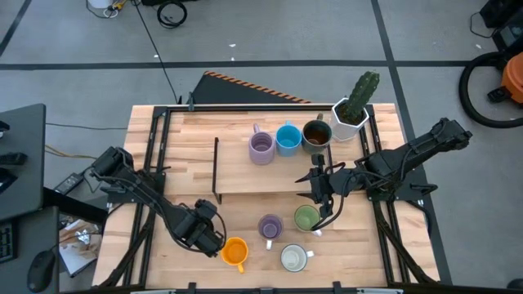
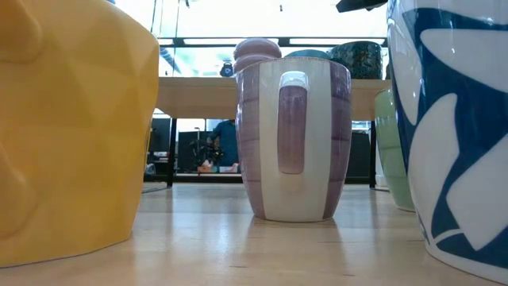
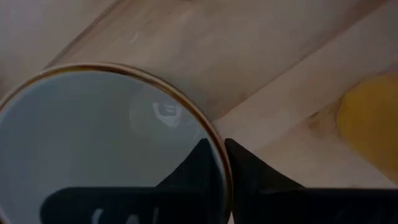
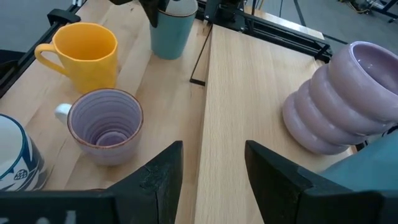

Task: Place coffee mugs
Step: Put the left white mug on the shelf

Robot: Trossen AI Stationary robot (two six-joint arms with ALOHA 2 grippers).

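Observation:
My left gripper (image 1: 211,234) is near the table's near-left edge, shut on a blue-grey coffee mug (image 4: 171,31), which it hides in the high view. An orange mug (image 1: 234,253), a purple striped mug (image 1: 270,226), a green mug (image 1: 306,217) and a white mug with blue pattern (image 1: 294,258) stand on the table's near part. A lavender mug (image 1: 261,147), a blue mug (image 1: 288,139) and a dark brown mug (image 1: 316,135) stand on the raised wooden shelf (image 1: 245,175). My right gripper (image 1: 324,192) hangs open over the shelf's near-right edge, just beyond the green mug. My left gripper holds the blue-grey mug by its brown-edged rim (image 3: 219,149), one finger (image 3: 196,171) inside the cup and the other finger (image 3: 252,174) outside its wall. The fingers come from above. Whether the mug's base stands on the table, I cannot tell.
A white faceted planter with a cactus (image 1: 353,113) stands at the shelf's far-right corner. Black frame rails (image 1: 155,163) run along both table sides. Bare wood shows on the shelf's left half and on the table left of the shelf.

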